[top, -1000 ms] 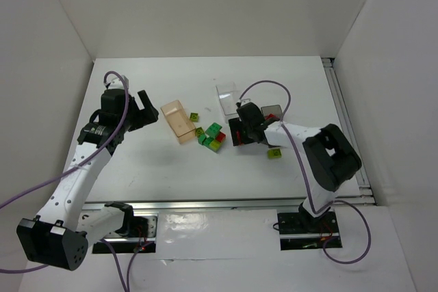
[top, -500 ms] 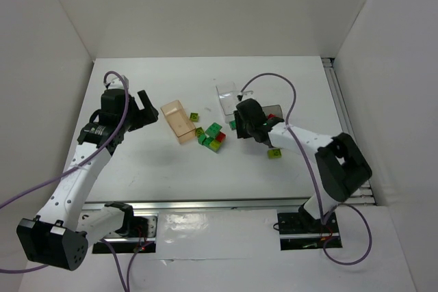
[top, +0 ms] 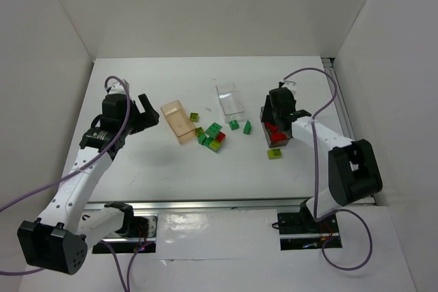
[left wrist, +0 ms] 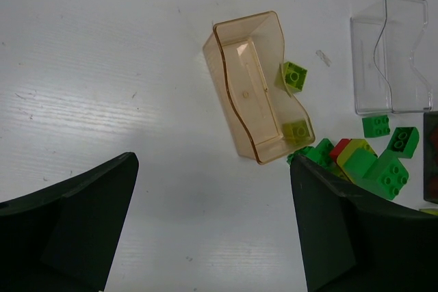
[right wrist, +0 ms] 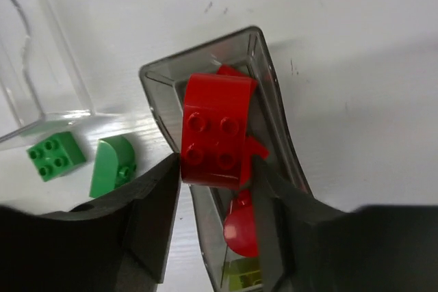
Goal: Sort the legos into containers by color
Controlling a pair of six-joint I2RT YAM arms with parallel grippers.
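Observation:
My right gripper is shut on a red lego and holds it over the smoky reddish container, which has red legos inside. In the top view that gripper hangs above this container. Two green legos lie just left of it. A mixed pile of green, lime and red legos sits mid-table. The peach-orange container and the clear container lie ahead of my left gripper, which is open, holds nothing, and hovers over bare table.
A lime lego lies on the table in front of the reddish container. Another lime lego rests against the orange container's right side. White walls enclose the table on three sides, and a rail runs along its right edge.
My right gripper closed on the red lego near the pile, lifted it and carried it right to above the reddish container. The left arm has barely moved.

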